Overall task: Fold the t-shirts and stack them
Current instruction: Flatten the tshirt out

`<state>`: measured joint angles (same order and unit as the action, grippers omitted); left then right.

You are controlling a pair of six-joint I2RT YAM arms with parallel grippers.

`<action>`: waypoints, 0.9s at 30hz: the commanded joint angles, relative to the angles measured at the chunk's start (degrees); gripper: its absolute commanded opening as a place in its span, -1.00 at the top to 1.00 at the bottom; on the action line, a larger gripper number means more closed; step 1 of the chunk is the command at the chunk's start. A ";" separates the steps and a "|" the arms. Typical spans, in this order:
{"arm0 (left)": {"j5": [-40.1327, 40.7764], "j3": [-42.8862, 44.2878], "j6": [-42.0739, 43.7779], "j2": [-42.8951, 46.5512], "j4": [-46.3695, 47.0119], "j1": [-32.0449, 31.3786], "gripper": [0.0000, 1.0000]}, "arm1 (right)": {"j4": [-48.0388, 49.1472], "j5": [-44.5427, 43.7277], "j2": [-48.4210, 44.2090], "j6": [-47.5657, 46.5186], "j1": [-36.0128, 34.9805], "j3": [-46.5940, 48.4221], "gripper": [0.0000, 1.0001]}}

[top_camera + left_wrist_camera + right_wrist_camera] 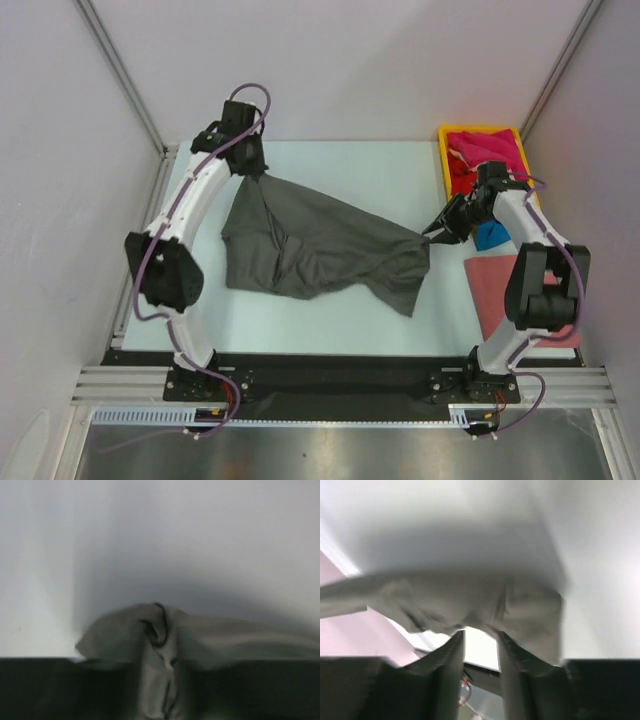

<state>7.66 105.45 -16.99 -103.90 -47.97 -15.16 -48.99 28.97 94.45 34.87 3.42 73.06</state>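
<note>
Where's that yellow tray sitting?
In the overhead view, the yellow tray sits at the table's far right corner, just beyond the right gripper, holding red and magenta shirts.

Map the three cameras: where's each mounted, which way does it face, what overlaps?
Top external: above and behind the bases, looking down on the table; both arms, left hand and right hand show.
Left wrist: on the left arm, looking along the hand at the bunched dark grey t-shirt; only a dark blurred band of the hand shows.
Right wrist: on the right arm, facing the shirt's other end; two parted fingers show.
Shared: all three see the grey shirt.
</note>
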 commanded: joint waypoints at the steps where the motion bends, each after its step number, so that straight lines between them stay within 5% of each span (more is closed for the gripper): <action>1: 4.56 17.89 3.45 -4.63 -1.76 1.36 -0.01 | 0.06 0.91 2.39 -2.78 0.01 8.67 0.10; 2: 5.08 19.52 3.20 -6.56 -2.82 1.36 -0.86 | -0.92 -1.18 2.14 -4.79 -0.51 10.25 0.07; 3: 5.17 18.66 2.15 -5.80 -2.84 1.36 -0.96 | -1.71 -3.11 1.35 -5.68 -1.22 10.44 0.00; 10: 2.37 -22.13 -0.40 17.03 10.24 1.36 -0.80 | -0.15 -7.44 -6.64 -8.59 -8.86 -2.46 -0.07; 16: -3.88 -47.57 -5.58 34.17 10.79 2.85 -0.79 | 4.07 -9.11 -10.52 -9.73 -11.95 -14.24 -0.05; 19: -6.42 -55.14 -10.33 38.83 10.70 7.23 -0.93 | 4.52 -10.77 -10.34 -11.14 -11.86 -16.80 -0.09; 24: -15.19 -62.55 -11.31 38.34 16.31 19.09 -0.79 | 6.19 -11.74 -8.59 -12.11 -11.95 -19.09 -0.12; 27: -17.76 -63.69 -10.87 33.95 20.08 19.82 -0.79 | 7.50 -12.27 -7.01 -12.28 -11.86 -19.97 -0.13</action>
<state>-3.77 42.59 -26.55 -67.57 -35.29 4.12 -44.23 18.20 86.21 24.05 -8.47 53.82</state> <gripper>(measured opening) 0.890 0.560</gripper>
